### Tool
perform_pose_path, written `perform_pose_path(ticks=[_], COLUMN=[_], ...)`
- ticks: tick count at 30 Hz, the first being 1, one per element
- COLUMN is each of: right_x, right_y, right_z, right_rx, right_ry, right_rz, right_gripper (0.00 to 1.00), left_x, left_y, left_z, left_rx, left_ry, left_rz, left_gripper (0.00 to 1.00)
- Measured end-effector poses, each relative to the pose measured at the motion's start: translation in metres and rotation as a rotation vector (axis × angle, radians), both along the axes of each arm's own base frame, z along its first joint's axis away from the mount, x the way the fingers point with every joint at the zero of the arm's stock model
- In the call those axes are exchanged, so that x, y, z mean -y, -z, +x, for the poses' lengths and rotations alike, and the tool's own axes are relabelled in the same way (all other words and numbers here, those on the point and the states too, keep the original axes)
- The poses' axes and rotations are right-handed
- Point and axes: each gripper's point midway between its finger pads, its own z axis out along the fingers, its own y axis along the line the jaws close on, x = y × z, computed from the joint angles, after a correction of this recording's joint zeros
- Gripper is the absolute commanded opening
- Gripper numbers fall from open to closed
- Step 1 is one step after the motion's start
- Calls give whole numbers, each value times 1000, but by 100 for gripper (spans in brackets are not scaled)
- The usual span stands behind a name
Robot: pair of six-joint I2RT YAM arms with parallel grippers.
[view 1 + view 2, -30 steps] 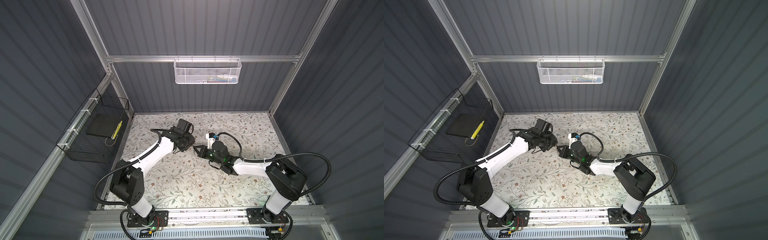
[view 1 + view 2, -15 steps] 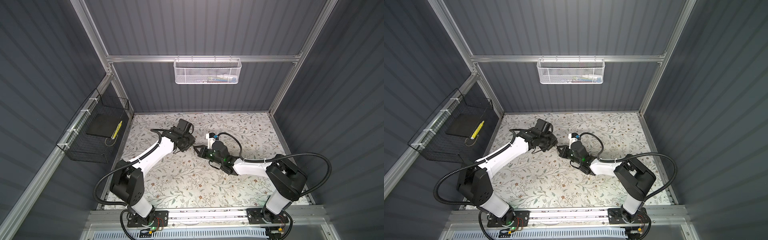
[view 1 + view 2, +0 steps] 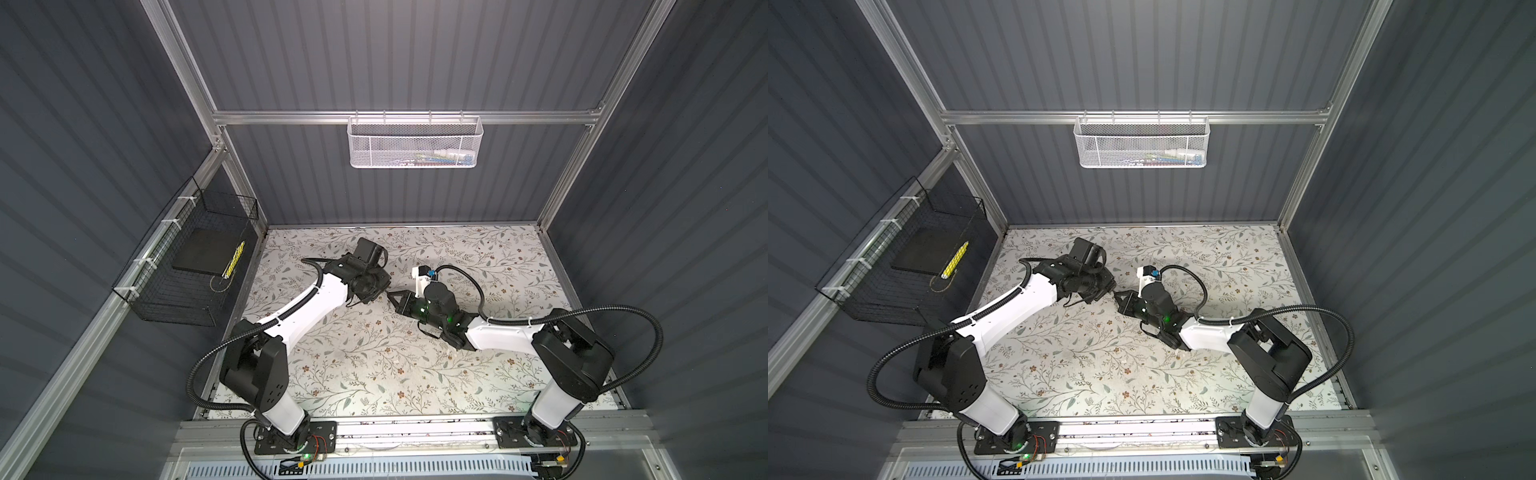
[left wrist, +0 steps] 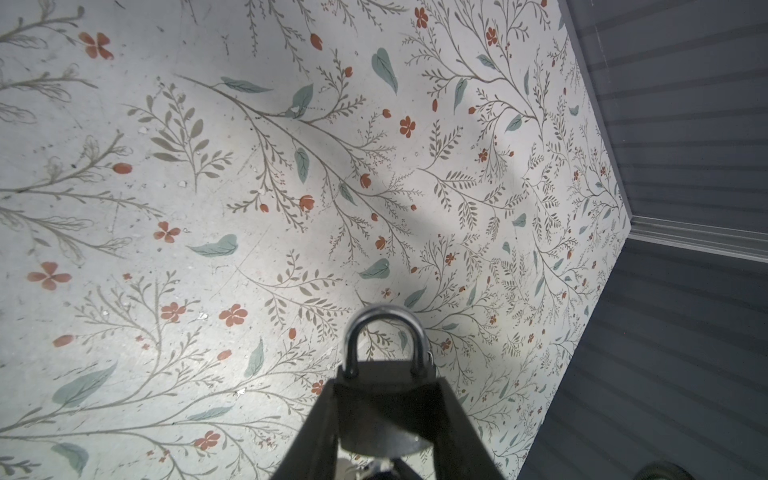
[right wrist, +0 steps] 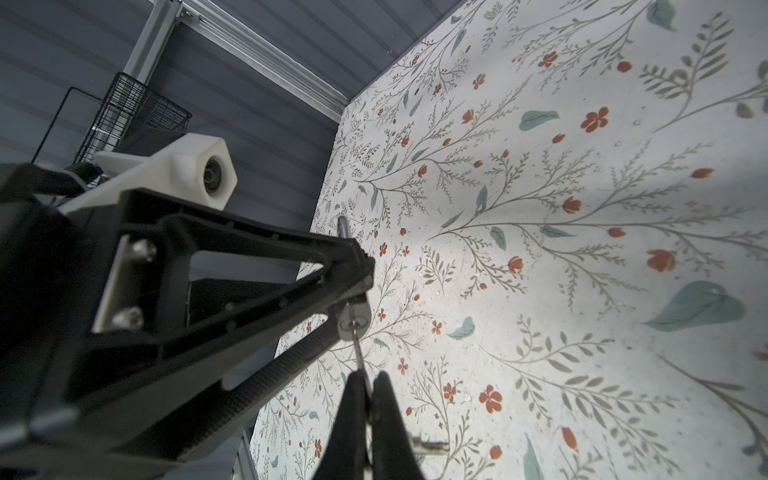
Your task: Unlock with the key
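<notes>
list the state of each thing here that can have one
left gripper, shut on padlock
right gripper, shut on key
padlock, shackle shut, both legs in the body
key, tip in the padlock's keyway
white mesh basket, holds small items
black wire basket, holds a dark slab

This is a robotics lab test cell. An aluminium frame [image 3: 291, 117] holds grey ribbed wall panels [image 3: 395, 54] around a floral-covered tabletop [image 3: 374, 374]. A left arm [image 3: 307, 309] and a right arm [image 3: 498, 337] are bolted to a rail [image 3: 415, 432] at the near edge. A white mesh basket [image 3: 415, 143] hangs on the far wall and a black wire basket [image 3: 166, 291] on the left.
</notes>
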Motion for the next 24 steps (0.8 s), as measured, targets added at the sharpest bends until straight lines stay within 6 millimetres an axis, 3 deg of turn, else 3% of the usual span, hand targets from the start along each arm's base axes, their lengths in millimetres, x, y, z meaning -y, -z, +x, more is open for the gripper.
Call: perform_pose_path(ticks=[19,24], right_x=[6,8], right_y=[4,4], right_z=[2,0], right_rx=[-2,-10], right_ry=[24,22], right_rz=[-33,-52], right_gripper=[0,13], left_x=[10,11], left_y=[6,7], left_z=[-3,-5], left_rx=[-8,-16], left_ry=[26,35], left_rz=[-6,-4], left_gripper=[8,8])
